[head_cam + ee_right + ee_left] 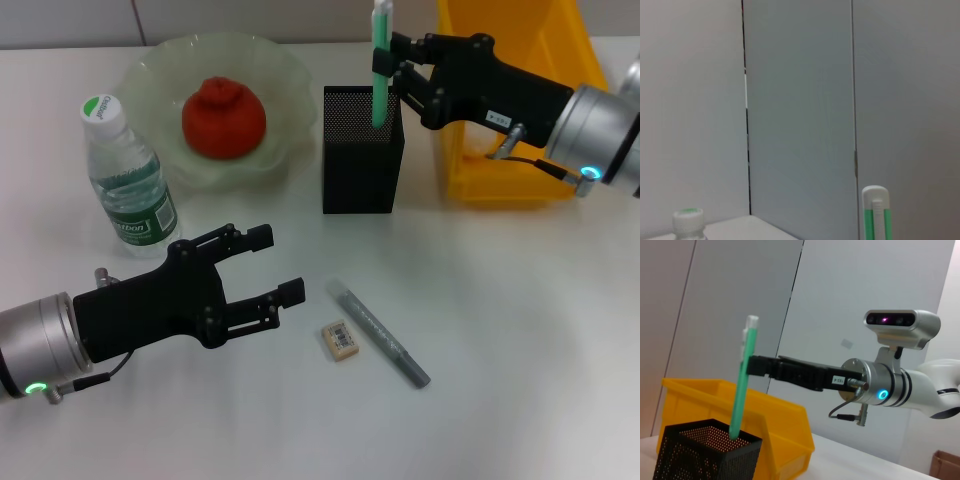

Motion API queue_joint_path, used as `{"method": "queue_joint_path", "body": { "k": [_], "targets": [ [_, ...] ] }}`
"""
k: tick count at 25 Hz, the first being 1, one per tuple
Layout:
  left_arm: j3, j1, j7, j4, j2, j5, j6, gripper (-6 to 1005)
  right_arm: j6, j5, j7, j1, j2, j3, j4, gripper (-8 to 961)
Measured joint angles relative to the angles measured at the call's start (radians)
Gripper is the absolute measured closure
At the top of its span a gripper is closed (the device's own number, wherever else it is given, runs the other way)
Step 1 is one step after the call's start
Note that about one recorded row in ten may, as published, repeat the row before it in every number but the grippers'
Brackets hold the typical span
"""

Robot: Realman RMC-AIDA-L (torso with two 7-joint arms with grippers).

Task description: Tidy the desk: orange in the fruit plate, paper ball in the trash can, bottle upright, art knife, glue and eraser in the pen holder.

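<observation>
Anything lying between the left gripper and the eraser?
No. In the head view, only bare table separates the left gripper from the eraser.

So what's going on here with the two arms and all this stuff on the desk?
The right end effector is lowering a slim green stick into the tall black mesh pen holder, its tip already inside. The left end effector, fingers open, hovers above the desk near the small tan eraser and a grey pen-like tool, both lying loose. The red-orange fruit sits in the pale-green scalloped bowl, and the clear green-labelled water bottle stands upright.
</observation>
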Motion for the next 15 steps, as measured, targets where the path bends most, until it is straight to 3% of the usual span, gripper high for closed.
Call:
{"method": "queue_joint_path", "body": {
  "k": [15],
  "targets": [
    [0.000,0.000,0.000,0.000,0.000,-0.001,-0.010,200,0.067,-0.004,-0.004,0.032,0.002,-0.031,0.026,638]
  ]
}}
